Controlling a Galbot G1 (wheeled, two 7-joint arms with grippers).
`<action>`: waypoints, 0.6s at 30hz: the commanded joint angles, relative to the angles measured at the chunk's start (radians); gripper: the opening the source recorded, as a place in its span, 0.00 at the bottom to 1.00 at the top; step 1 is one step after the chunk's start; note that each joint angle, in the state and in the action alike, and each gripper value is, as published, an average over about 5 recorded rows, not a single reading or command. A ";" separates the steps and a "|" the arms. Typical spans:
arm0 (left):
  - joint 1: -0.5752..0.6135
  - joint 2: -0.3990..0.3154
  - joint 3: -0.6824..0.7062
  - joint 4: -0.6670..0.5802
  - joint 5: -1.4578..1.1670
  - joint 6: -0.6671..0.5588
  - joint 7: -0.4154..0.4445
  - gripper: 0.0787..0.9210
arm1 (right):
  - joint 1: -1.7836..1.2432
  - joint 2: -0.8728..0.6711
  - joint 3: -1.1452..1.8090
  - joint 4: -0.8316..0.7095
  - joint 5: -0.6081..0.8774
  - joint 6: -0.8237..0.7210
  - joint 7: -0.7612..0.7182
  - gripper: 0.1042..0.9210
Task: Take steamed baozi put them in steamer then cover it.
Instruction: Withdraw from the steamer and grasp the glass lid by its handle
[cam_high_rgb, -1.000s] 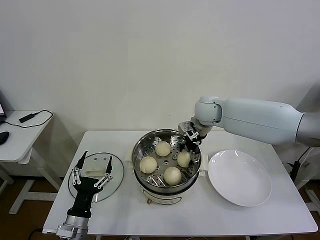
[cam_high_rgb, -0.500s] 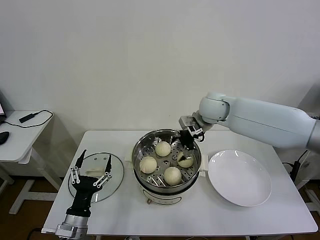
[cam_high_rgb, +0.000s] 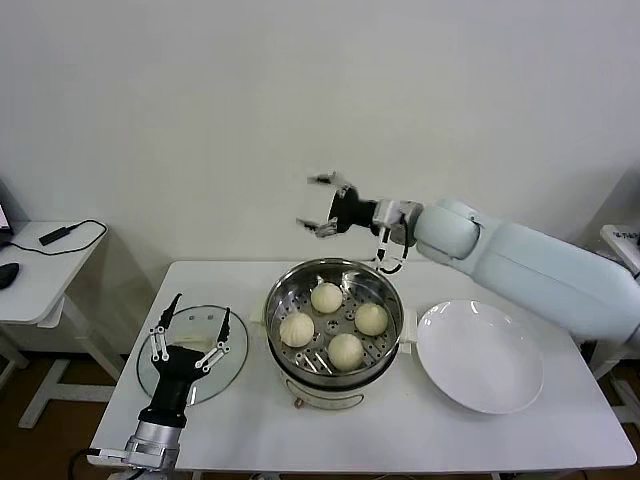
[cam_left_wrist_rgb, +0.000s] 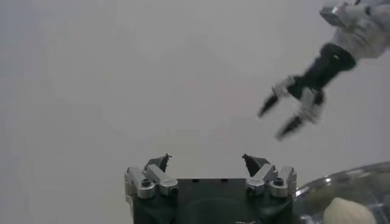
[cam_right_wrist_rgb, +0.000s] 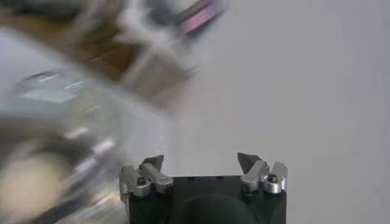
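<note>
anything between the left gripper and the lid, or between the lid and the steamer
Nothing visible. The open left gripper hangs right over the glass lid, and the table from lid to steamer is bare. The open right gripper is raised behind the steamer, above its rim. All four baozi sit below the rim.

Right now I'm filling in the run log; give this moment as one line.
four cream-white baozi: in steel steamer | glass lid: on table | right end effector: open, raised | left end effector: open over lid

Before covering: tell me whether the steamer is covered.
Uncovered: steamer shows four baozi inside; glass lid lies on the table beside it.
</note>
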 joint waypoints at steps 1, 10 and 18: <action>-0.042 0.025 -0.003 0.089 0.327 0.008 -0.039 0.88 | -0.652 -0.027 0.645 0.045 -0.077 0.261 0.370 0.88; -0.053 0.050 -0.036 0.172 0.597 0.036 -0.081 0.88 | -1.080 0.104 1.060 0.059 -0.117 0.318 0.275 0.88; -0.050 0.068 -0.080 0.255 0.885 0.132 -0.074 0.88 | -1.338 0.203 1.224 0.105 -0.132 0.326 0.224 0.88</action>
